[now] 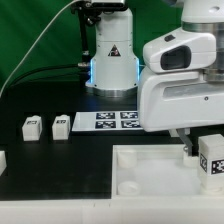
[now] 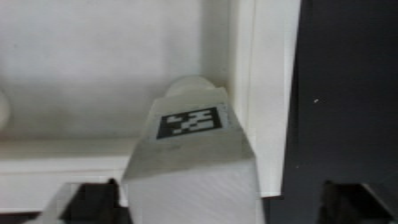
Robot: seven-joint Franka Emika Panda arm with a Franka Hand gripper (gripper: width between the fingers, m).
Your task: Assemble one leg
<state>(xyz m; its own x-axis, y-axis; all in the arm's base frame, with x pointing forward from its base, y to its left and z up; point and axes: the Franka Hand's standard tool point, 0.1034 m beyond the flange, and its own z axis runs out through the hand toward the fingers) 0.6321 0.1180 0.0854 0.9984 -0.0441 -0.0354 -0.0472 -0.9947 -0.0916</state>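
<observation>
exterior: bright, even, soft shadows | wrist: blurred, dim, low detail

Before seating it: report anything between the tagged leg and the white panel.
Nothing visible does. The small white plastic tagged leg sits between the open pincer fingers just above the large white square panel, and no loose part lies between them.

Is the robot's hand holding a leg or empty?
Empty: the small white plastic tagged leg sits between the open fingers, not yet gripped, as the wrist view shows.
</observation>
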